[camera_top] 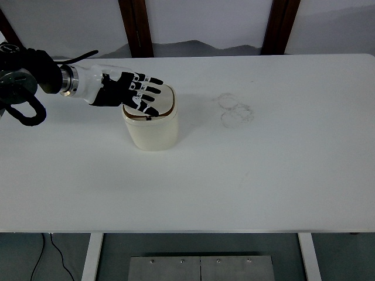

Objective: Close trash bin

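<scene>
A small cream trash bin [153,130] stands on the white table [234,175], left of centre. Its white lid [166,98] is nearly shut, and a narrow brown gap shows at its edge. My left hand [136,93] reaches in from the left with its fingers [149,90] spread flat over the left part of the lid, resting on it or just above it. It holds nothing. The hand hides the lid's left side. The right arm is not in view.
Faint ring-shaped smudges [234,110] mark the tabletop right of the bin. Two dark wooden posts [136,26] stand behind the table's far edge. A cable [55,249] hangs below the near edge at left.
</scene>
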Controlling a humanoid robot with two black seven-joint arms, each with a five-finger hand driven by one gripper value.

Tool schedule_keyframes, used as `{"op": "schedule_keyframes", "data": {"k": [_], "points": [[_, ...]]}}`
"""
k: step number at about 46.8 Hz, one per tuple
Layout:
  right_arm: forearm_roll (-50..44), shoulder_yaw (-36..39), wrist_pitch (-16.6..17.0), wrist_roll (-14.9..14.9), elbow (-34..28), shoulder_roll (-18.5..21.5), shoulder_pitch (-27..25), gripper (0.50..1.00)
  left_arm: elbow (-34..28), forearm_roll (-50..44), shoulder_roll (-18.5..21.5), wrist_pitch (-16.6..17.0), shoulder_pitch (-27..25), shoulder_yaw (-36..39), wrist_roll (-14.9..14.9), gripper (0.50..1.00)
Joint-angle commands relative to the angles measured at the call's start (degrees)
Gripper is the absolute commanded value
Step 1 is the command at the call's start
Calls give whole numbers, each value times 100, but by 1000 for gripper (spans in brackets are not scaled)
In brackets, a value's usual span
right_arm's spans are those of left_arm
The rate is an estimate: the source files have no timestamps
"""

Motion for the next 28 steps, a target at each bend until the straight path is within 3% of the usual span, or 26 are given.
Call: {"op": "schedule_keyframes", "data": {"k": [1, 28], "points": [[0, 0, -1, 6, 0, 0, 1, 995, 8, 6, -10, 3, 12, -1, -8, 1000], [0, 0, -1, -3, 0, 0, 1, 995, 44, 6, -1, 11, 266, -1, -26, 1000]]}}
